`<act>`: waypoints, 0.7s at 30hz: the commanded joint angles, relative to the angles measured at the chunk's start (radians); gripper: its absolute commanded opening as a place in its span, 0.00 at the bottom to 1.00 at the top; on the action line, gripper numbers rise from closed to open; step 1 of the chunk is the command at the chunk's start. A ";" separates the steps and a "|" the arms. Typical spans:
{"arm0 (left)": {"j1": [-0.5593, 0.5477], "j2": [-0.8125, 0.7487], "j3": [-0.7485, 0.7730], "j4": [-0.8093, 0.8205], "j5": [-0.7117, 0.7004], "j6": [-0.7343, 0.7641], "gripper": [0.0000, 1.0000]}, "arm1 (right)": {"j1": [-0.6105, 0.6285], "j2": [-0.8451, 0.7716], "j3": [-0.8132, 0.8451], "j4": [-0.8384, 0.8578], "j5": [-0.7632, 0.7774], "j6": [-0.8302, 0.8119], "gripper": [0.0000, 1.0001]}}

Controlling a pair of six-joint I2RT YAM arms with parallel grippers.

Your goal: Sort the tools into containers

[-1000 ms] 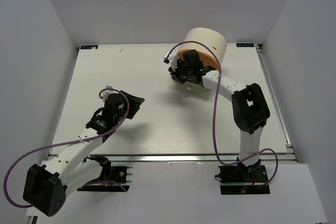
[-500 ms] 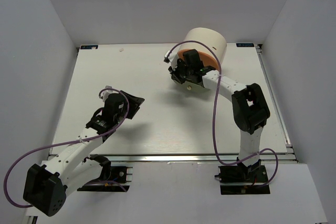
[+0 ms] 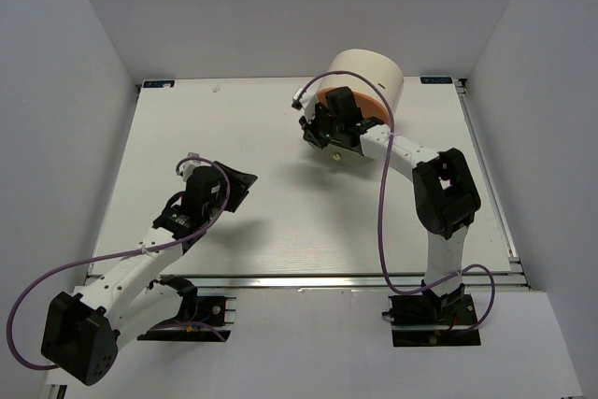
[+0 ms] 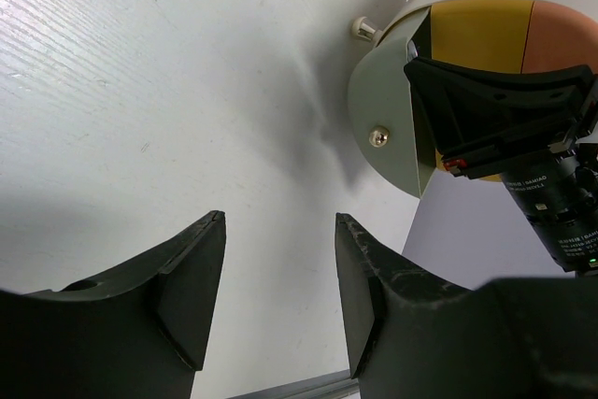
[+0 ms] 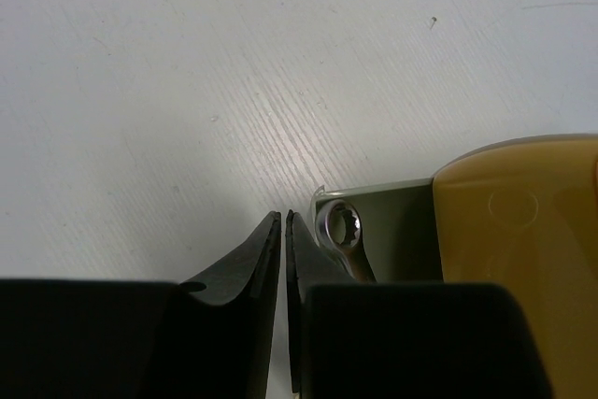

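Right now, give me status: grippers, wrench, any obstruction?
Left gripper open, empty. Right gripper shut, empty, at the pulled-out grey drawer. Wrench lies in that drawer. No obstruction seen.

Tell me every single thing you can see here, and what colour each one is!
Table: one, white, under everything.
Cabinet: one, cream, round, far side of the table.
Orange drawer: one, in the cabinet.
Yellow drawer: one, beside the orange one.
Grey-green drawer: one, pulled out.
Knobs: three showing, pale, at the drawer fronts.
Wrench: one, silver, in the grey-green drawer, only its ring end shows.
Cables: two, purple, one along each arm.
Arms: two, white and black, near edge.
Left gripper: black, open, over bare table.
Right gripper: black, shut, by the wrench.
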 commanded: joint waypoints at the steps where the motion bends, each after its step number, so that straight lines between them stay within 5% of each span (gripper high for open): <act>1: 0.005 -0.001 -0.005 -0.003 -0.006 0.002 0.60 | 0.002 -0.029 0.048 0.049 -0.008 0.020 0.11; 21: 0.005 0.001 -0.008 -0.002 -0.002 0.002 0.60 | -0.001 0.009 0.055 0.035 0.093 0.012 0.08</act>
